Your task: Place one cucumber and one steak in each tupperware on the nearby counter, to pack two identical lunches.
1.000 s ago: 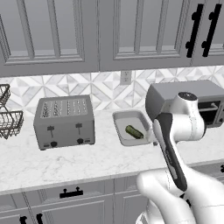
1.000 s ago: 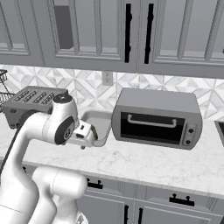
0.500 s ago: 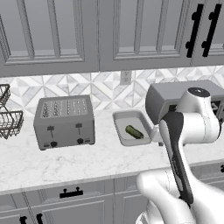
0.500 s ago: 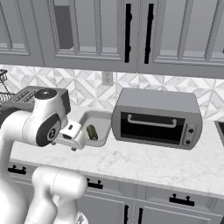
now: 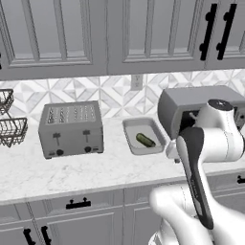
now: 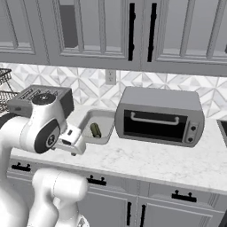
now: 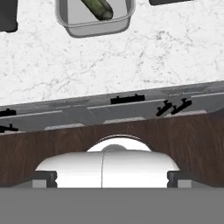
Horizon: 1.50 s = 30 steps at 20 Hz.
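A grey tupperware (image 5: 136, 146) stands on the white counter (image 5: 95, 167) between the toaster and the toaster oven. One dark green cucumber (image 5: 145, 140) lies in it. The right base view shows the same tupperware (image 6: 86, 124) and cucumber (image 6: 95, 130). My gripper (image 6: 71, 141) hangs in front of that container, over the counter's front edge. In the hand view the tupperware (image 7: 74, 24) and cucumber (image 7: 96, 6) sit at the top. The fingertips (image 7: 43, 179) stand far apart, open, with nothing between them. No steak is in view.
A grey toaster (image 5: 72, 129) stands left of the tupperware and a toaster oven (image 6: 159, 117) to its right. A wire basket (image 5: 9, 124) is at the far left. Grey cabinet fronts with black handles (image 7: 127, 99) run below the counter, above a wooden floor (image 7: 192, 140).
The arm has swung, carrying the hand a little back from the tupperware toward the counter's front edge. The gripper has stayed open.
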### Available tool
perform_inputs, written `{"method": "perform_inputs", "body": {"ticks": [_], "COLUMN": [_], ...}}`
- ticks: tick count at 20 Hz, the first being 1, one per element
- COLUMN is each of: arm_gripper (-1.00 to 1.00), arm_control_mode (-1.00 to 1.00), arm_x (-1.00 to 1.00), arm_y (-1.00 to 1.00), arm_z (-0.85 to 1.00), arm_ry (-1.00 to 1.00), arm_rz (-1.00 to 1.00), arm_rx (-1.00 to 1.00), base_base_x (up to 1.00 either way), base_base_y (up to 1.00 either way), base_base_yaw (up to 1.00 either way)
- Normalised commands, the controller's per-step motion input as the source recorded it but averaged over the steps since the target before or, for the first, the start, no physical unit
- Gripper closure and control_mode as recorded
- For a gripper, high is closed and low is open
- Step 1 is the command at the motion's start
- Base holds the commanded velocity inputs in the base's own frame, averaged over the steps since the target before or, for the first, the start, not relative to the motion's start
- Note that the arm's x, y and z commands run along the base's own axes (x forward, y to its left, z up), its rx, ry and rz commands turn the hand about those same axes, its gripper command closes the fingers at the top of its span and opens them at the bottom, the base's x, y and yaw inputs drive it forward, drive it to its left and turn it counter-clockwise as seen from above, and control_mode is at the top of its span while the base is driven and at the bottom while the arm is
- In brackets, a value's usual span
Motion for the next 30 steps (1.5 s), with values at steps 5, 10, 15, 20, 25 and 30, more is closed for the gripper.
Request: {"method": "perform_inputs", "body": {"ticks": [5,10,15,20,25,30], "arm_gripper": [-1.0,-1.0,-1.0,-1.0,-1.0,-1.0], "arm_control_mode": [1.0,1.0,1.0,1.0,1.0,1.0], "arm_x": [0.0,0.0,0.0,0.0,0.0,0.0], "arm_y": [0.0,0.0,0.0,0.0,0.0,0.0], "arm_z": [0.0,0.0,0.0,0.0,0.0,0.0], "arm_ry": [0.0,0.0,0.0,0.0,0.0,0.0], "arm_rz": [0.0,0.0,0.0,0.0,0.0,0.0], "arm_rx": [0.0,0.0,0.0,0.0,0.0,0.0], "base_base_x": [-0.79,-0.72,-0.22,0.0,0.0,0.29], "base_base_y": [0.06,0.0,0.0,0.0,0.15,0.21], "base_base_yaw": [0.34,0.72,0.98,1.0,1.0,0.78]}}
